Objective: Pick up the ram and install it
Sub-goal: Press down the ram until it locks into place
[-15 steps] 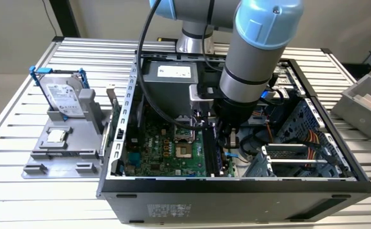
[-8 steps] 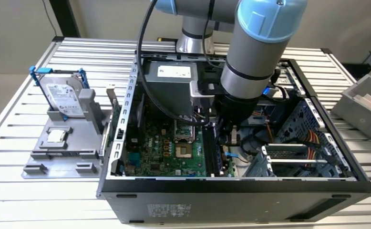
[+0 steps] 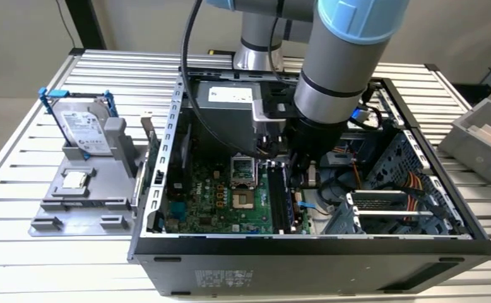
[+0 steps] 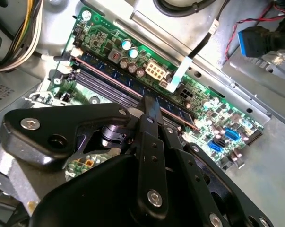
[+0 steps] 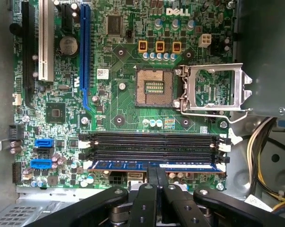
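1. The gripper reaches down inside the open computer case, its two fingers drawn close together on the top edge of the ram, pinching it at mid-length
2. In the first wrist view the ram stands on edge in the slot nearest the board's edge, beside three empty black slots; white latches show at the slots' ends
3. The second wrist view shows a white power plug and a flat ribbon cable just beyond the ram
4. The first wrist view shows the open processor socket with its metal frame flipped up, well apart from the slots
5. The exterior view shows the arm entering from above, with case walls on every side; on the counter at the exterior view's left stands a grey stand holding one hard drive and one processor chip
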